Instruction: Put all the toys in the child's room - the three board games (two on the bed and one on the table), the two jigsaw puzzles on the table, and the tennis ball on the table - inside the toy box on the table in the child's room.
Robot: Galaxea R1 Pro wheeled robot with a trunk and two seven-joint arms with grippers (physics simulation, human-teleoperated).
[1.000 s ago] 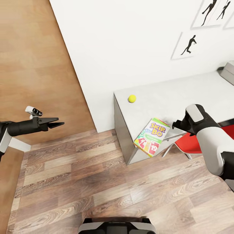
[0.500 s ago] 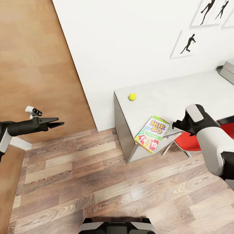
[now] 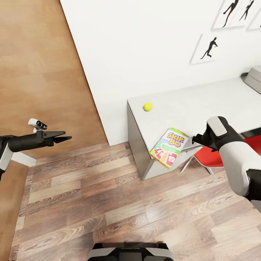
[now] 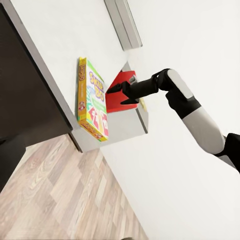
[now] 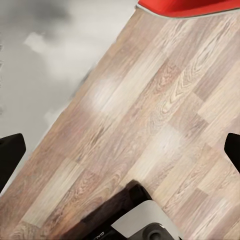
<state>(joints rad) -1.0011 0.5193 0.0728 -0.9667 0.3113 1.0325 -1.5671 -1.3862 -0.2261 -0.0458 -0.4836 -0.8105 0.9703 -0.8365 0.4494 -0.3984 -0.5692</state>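
A white-green-red SKIP-BO board game (image 3: 169, 147) lies at the front left corner of the pale table (image 3: 210, 101), overhanging its edge. The left wrist view has this board game (image 4: 92, 100) too. A small yellow-green tennis ball (image 3: 147, 106) rests near the table's left end by the wall. The grey toy box (image 3: 255, 78) peeks in at the far right. My right gripper (image 3: 194, 138) hovers just right of the game box, open, with only floor between its fingertips (image 5: 10, 155). My left gripper (image 3: 67, 137) hangs open and empty over the floor, far to the left.
A red chair (image 3: 214, 157) is tucked under the table below my right arm. A white wall with black silhouette pictures (image 3: 210, 49) runs behind the table. Wood plank floor (image 3: 108, 195) spreads in front. My base (image 3: 128, 252) shows at the bottom edge.
The whole view has shifted slightly, so table, ball and game box sit a little higher in the picture. Neither arm has moved, and the box keeps its place on the table.
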